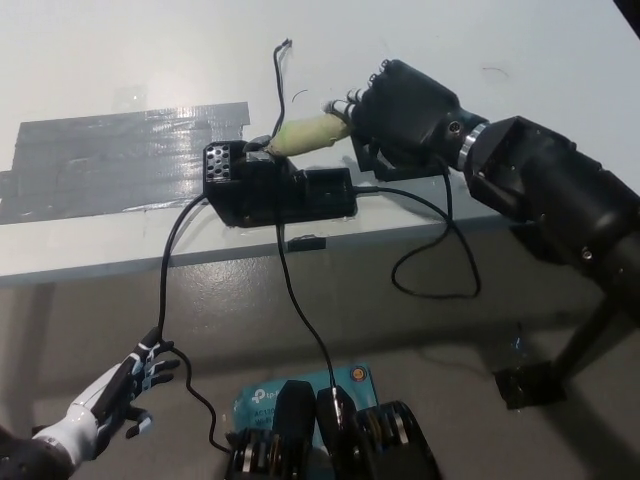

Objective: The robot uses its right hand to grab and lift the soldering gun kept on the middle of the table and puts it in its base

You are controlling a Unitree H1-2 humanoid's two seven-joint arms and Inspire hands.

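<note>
The black right hand (pixel 400 105) is letting go of the soldering gun (pixel 308 131), hiding its rear; the pale, rounded handle slants into the boxy black base (pixel 280 190) just beside. The white left hand (pixel 115 395) hangs low, fingers spread, holding nothing.

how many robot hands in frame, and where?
2. The black right hand is over the table, letting go of the soldering gun at its base. The white left hand rests lower left, below table level.

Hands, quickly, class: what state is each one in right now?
Left hand: open, holding nothing, low beside the table.
Right hand: letting go of the soldering gun, at its base.
</note>
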